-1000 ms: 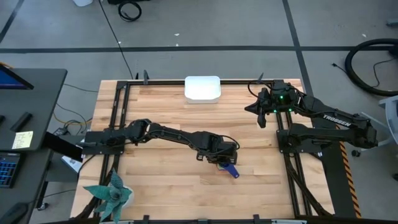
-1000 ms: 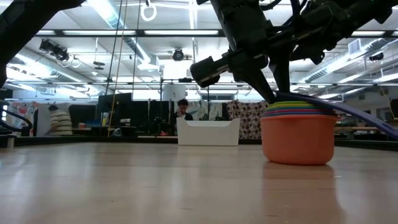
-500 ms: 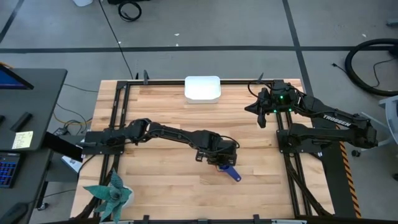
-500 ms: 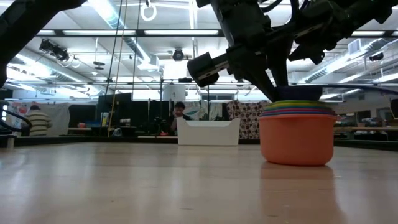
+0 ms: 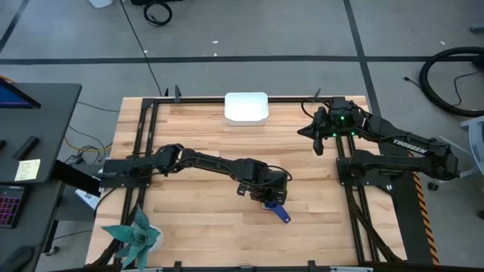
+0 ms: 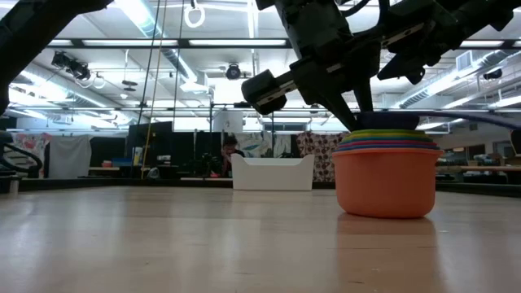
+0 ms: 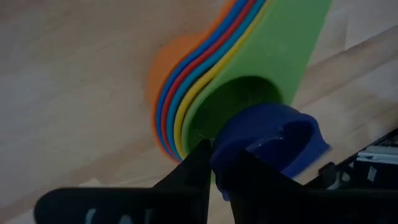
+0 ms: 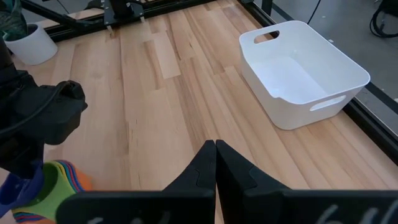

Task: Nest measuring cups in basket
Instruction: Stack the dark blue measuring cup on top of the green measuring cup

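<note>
A nest of measuring cups (image 6: 387, 183) stands on the table right of centre: orange outermost, then blue, red, light blue, yellow and green (image 7: 249, 99). A dark blue cup (image 7: 273, 146) sits on top in the green bowl, its handle (image 5: 281, 215) pointing toward the near right. My left gripper (image 5: 268, 198) comes down on the stack from above and is shut on the dark blue cup. The white basket (image 5: 246, 107) rests on its base at the far edge. My right gripper (image 5: 308, 130) waits shut above the far right. My left gripper (image 7: 217, 158) pinches the dark blue cup's wall at its rim (image 7: 219, 148) between its two fingers, one finger (image 7: 196, 165) outside the bowl and the other seemingly inside. The fingers slant steeply down from above. The cup sits about level in the green cup's bowl.
A potted plant (image 5: 136, 236) stands at the near left corner. Black frame rails (image 5: 144, 143) run along the table's sides. Bare wood (image 8: 186, 93) lies between the cup stack and the basket (image 8: 301, 71).
My left gripper has rolled at the wrist while keeping its place. The dark blue cup, which was tilted with its handle drooping toward the right, has come level on the stack, and its handle has swung a little toward the near edge.
</note>
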Robot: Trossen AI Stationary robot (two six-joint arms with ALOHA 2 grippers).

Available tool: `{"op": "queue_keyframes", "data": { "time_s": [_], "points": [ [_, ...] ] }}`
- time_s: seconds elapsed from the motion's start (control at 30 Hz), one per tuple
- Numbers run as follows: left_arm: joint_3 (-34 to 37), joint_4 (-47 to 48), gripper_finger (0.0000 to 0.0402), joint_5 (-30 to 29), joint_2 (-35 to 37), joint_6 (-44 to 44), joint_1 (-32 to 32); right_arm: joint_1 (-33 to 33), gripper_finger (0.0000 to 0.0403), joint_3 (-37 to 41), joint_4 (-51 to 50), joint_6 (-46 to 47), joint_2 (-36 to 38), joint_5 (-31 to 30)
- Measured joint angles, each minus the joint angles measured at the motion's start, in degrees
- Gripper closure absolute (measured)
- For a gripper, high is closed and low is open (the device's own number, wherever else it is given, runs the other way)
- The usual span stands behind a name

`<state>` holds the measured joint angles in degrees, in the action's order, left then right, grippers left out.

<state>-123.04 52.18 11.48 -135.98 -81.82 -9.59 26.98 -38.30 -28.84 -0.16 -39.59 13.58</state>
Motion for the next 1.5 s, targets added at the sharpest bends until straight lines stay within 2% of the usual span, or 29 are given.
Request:
{"op": "queue_keyframes", "data": {
  "time_s": [0.3,0.43,0.6,0.93,1.3,1.5],
  "points": [
    [0.0,0.4,0.0316,1.3,0.0,0.8,0.4,0.0,0.0398,0.0,0.0,0.0,0.0,0.0],
    [0.0,0.6,0.0297,1.4,0.0,5.5,1.2,0.0,0.0398,0.0,0.0,0.0,0.0,0.0],
    [0.0,0.6,0.0295,7.3,0.0,6.4,2.5,0.0,0.0398,0.0,0.0,0.0,0.0,0.0],
    [0.0,0.8,0.0294,14.2,0.0,6.2,3.3,0.0,0.0398,0.0,0.0,0.0,0.0,0.0],
    [0.1,8.2,0.0294,12.4,1.6,6.0,3.7,0.0,0.0398,0.0,-0.1,0.0,0.0,0.5],
    [0.0,5.7,0.0294,5.1,7.1,-2.0,1.2,0.0,0.0398,0.0,-1.3,-0.5,-1.8,7.8]
  ]
}}
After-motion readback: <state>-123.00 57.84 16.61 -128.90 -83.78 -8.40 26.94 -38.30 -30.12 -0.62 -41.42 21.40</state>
